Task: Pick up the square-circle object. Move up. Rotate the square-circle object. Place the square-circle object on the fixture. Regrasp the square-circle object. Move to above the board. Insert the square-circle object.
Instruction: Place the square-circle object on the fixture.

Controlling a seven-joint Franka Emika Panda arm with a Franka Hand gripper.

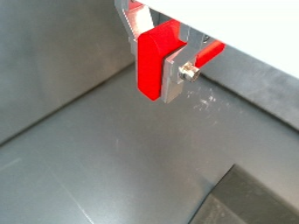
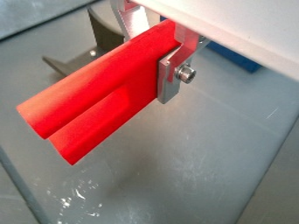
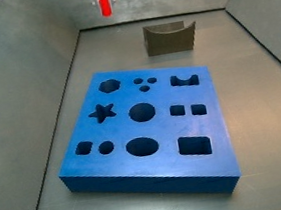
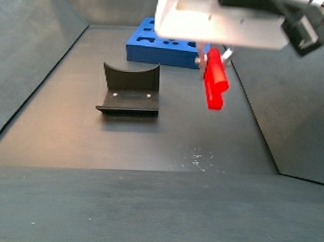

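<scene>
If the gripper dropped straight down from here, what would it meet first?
Probably the bare grey floor. The gripper, holding the square-circle object, hangs beside the fixture, apart from it; depth is uncertain.

Tool [image 4: 211, 57] above floor, beside fixture [image 4: 128, 90].

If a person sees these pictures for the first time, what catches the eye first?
First the bright red flat block, shut in the pincer and hanging in the air. Then the large blue board with shaped holes on the floor, and beyond it the small dark fixture, standing empty.
</scene>
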